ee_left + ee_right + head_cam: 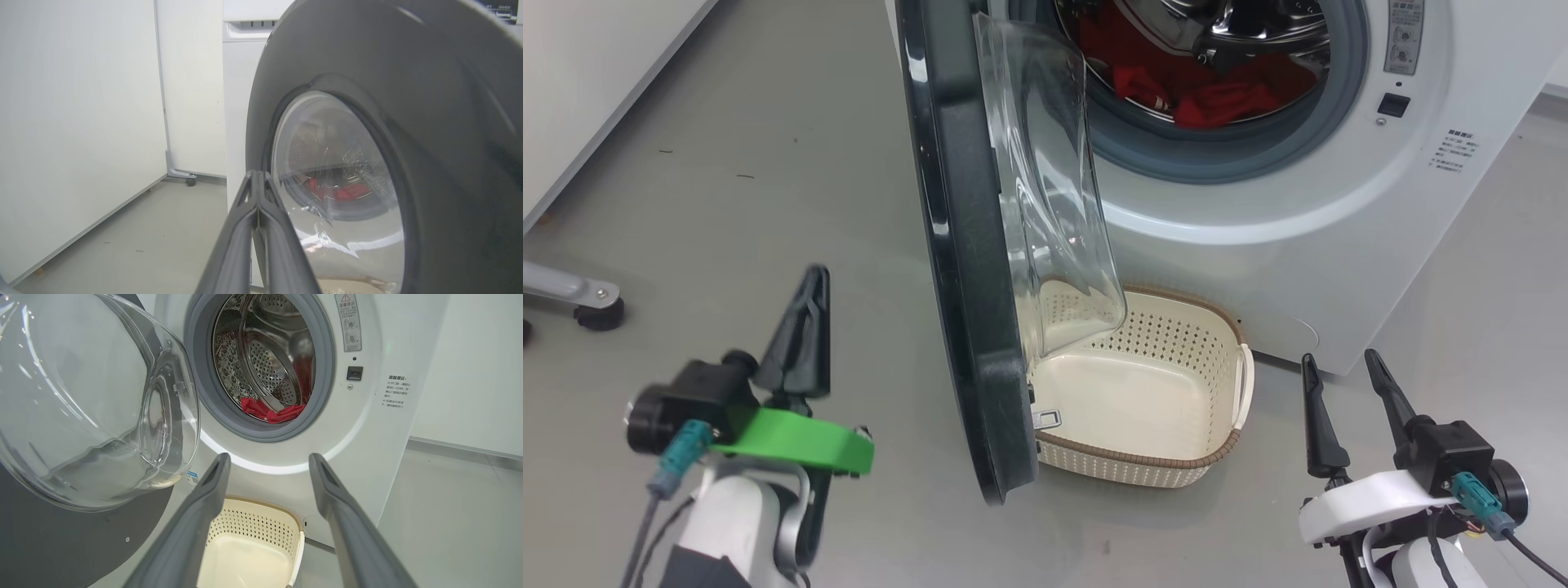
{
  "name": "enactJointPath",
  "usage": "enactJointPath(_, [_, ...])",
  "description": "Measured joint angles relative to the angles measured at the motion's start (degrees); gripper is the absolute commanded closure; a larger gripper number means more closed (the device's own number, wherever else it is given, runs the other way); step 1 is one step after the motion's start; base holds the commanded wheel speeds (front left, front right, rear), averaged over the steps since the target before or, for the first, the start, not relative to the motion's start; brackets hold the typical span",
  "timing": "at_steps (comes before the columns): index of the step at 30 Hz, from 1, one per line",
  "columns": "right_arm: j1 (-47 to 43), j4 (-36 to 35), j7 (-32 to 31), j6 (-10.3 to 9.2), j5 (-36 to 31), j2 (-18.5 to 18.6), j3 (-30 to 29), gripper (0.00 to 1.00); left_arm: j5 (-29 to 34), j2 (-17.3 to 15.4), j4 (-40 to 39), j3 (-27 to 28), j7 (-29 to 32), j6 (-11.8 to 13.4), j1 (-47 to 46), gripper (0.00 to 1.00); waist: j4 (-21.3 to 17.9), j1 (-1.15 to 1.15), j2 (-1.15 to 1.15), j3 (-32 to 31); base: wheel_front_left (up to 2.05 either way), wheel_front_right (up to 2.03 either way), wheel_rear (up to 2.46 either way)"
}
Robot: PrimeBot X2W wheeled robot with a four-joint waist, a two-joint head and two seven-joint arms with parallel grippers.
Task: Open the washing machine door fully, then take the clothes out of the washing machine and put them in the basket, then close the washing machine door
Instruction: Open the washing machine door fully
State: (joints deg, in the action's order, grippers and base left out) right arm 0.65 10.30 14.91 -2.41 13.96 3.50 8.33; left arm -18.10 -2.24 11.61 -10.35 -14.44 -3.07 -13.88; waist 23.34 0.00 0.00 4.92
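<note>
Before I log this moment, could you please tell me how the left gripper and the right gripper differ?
The left gripper has its jaws shut; the right gripper has them open. The left gripper sits on a green mount, the right gripper on a white mount. Both hold nothing.

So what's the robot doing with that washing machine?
It is getting laundry out. The washing machine door stands partly open, swung out above one end of the basket, which sits empty on the floor in front of the washing machine. The left gripper, shut and holding nothing, is by the door's outer side, probably to push it wider. The right gripper is open and empty near the basket. The red clothes lie in the drum.
</note>
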Motion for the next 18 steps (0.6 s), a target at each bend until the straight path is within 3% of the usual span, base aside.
enactJointPath(10, [-0.05, 0.01, 0.0, 0.8, -0.35, -0.31, -0.84, 0.0, 3.24, 0.02, -18.71, 0.64, -0.33, -0.48, -3.65, 1.0, 0.2, 0.0, 0.0, -0.4, 0.0, 0.0, 0.0])
enactJointPath(18, [-0.1, 0.3, 0.0, 0.98, -0.44, -0.49, -1.19, 0.0, 3.07, 0.0, -27.06, -5.56, -0.35, -2.76, -3.57, 1.0, -0.01, 0.0, 0.0, -0.65, 0.0, 0.0, 0.0])
